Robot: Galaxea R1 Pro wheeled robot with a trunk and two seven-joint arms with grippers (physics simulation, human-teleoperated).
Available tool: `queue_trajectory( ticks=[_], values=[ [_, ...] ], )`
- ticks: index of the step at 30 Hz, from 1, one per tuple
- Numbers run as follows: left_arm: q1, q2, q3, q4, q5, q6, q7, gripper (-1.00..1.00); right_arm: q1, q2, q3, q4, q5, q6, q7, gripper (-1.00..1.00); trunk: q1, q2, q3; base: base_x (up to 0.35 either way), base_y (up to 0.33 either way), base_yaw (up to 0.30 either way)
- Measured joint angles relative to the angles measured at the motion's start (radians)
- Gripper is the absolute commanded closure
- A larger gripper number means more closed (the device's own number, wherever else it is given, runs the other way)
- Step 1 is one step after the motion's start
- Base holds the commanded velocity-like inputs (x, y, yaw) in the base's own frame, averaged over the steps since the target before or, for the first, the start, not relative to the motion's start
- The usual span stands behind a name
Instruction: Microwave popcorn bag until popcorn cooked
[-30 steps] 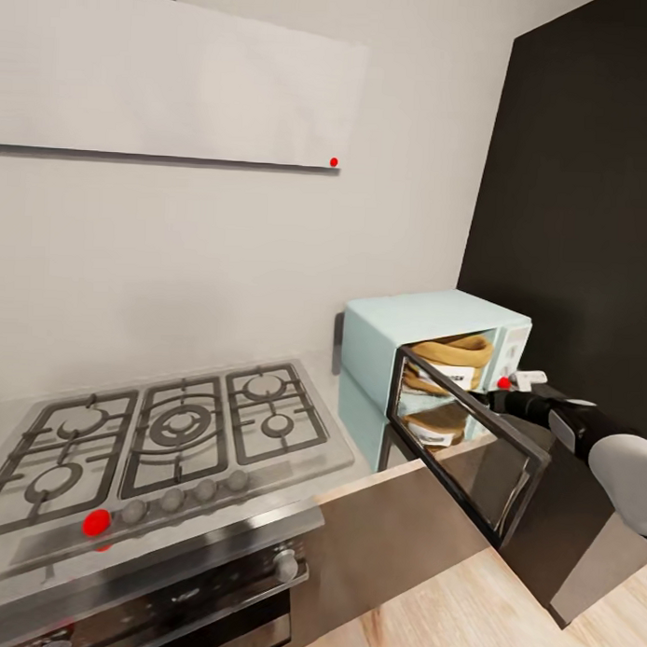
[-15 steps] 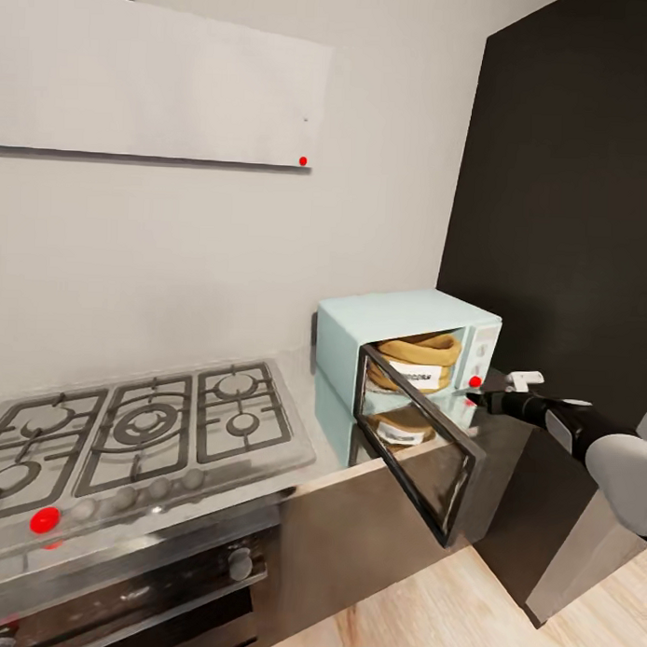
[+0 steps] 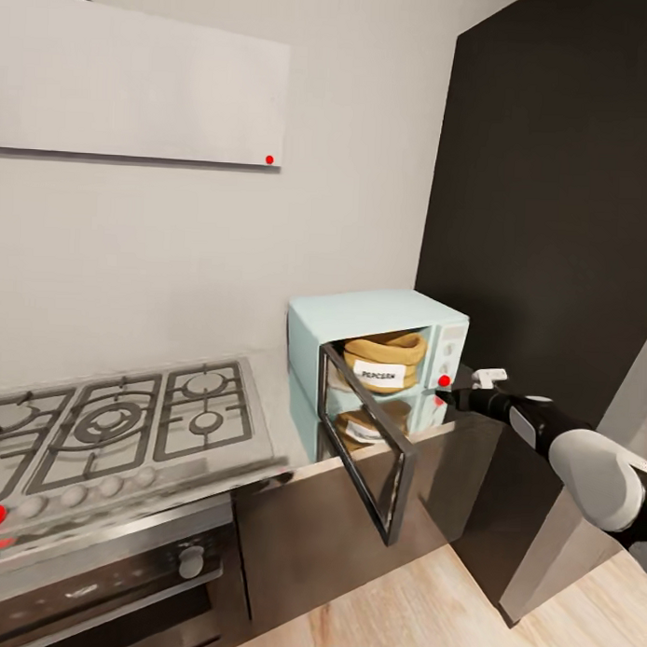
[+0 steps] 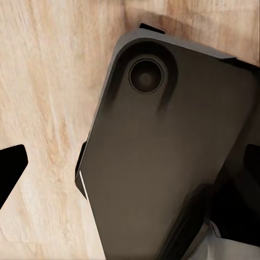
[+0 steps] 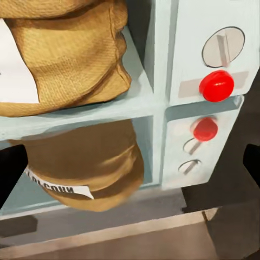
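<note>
The right arm reaches out long and nearly flat from the low right side of the head view. Its white elbow is near the camera, and the thin black wrist points at the microwave [image 3: 380,311]. The right pincer [image 3: 449,395] is at the end of that arm. Its tip is just beside the red button [image 3: 444,381] on the pale blue side panel [image 3: 450,351] of the microwave. I cannot tell if it touches the button. I cannot tell if the right pincer is spread or closed, because its fingers only show as dark bits at the edges of the right wrist view.

The popcorn bag [image 3: 385,360] sits inside the microwave, just past the pincer tip and to the side of it. The microwave door [image 3: 368,442] hangs wide open. The shiny countertop [image 3: 287,425] below the pincer shows a mirror picture of the bag.

In the right wrist view, the bag [image 5: 65,54] and the red button [image 5: 216,85] are close in front of the pincer.

The left wrist view looks at the wood floor [image 4: 49,108] and a dark part of the robot [image 4: 168,162]. I cannot tell if the left pincer is spread or closed.

Since a second ago, the whole head view has slid, so the camera has turned. The pincer tip was close by the button then too.
</note>
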Motion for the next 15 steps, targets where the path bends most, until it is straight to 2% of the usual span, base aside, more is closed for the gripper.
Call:
queue_trajectory(
  ticks=[4,7,9,13,15],
  values=[
    [0.000,0.000,0.000,0.000,0.000,0.000,0.000,-1.00,0.000,0.031,0.000,0.000,0.000,0.003,0.002,-1.00,0.000,0.000,0.000,0.000,-0.102,0.000],
    [0.000,0.000,0.000,0.000,0.000,0.000,0.001,-1.00,0.000,0.106,-0.002,-0.001,0.000,0.003,-0.008,-1.00,0.000,0.000,0.000,0.000,-0.013,0.000],
    [0.000,0.000,0.000,0.000,0.000,0.000,0.000,-1.00,0.000,0.133,-0.003,-0.002,-0.002,-0.002,-0.021,-1.00,0.000,0.000,0.000,0.000,-0.003,0.000],
    [0.000,0.000,0.000,0.000,0.000,0.000,0.000,-1.00,0.000,0.156,-0.003,-0.002,-0.001,0.008,-0.026,-1.00,0.000,0.000,0.000,0.000,0.000,0.000],
    [0.000,0.000,0.000,0.000,0.000,0.000,0.000,-1.00,0.000,0.188,-0.004,-0.003,0.000,0.009,-0.026,-1.00,0.000,0.000,0.000,0.000,0.000,0.000]
  ],
)
